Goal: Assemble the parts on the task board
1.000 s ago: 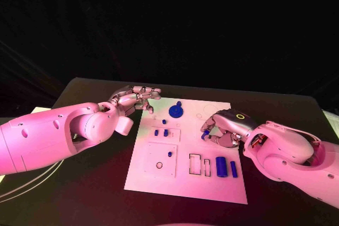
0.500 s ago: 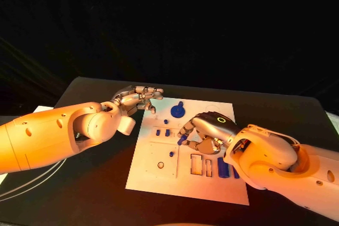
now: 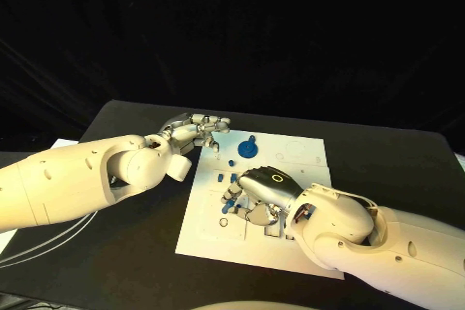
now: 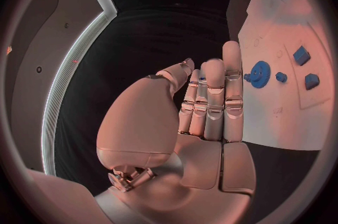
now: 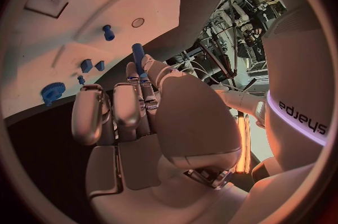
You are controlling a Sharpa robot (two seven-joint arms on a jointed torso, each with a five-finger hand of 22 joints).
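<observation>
Assembly partly done: right silver hand (image 3: 254, 201) pinching a blue cylindrical peg (image 5: 138, 59) above the white task board (image 3: 300, 163); blue gear (image 3: 247, 148) seated; left silver hand (image 3: 199, 130) empty, fingers together.

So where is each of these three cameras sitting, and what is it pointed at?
Head view: on the robot's head, looking down at the task board; both arms show, left hand and right hand.
Left wrist view: behind the left hand, facing the board's edge.
Right wrist view: behind the right hand, which holds a blue peg.
All share the blue gear.
</observation>
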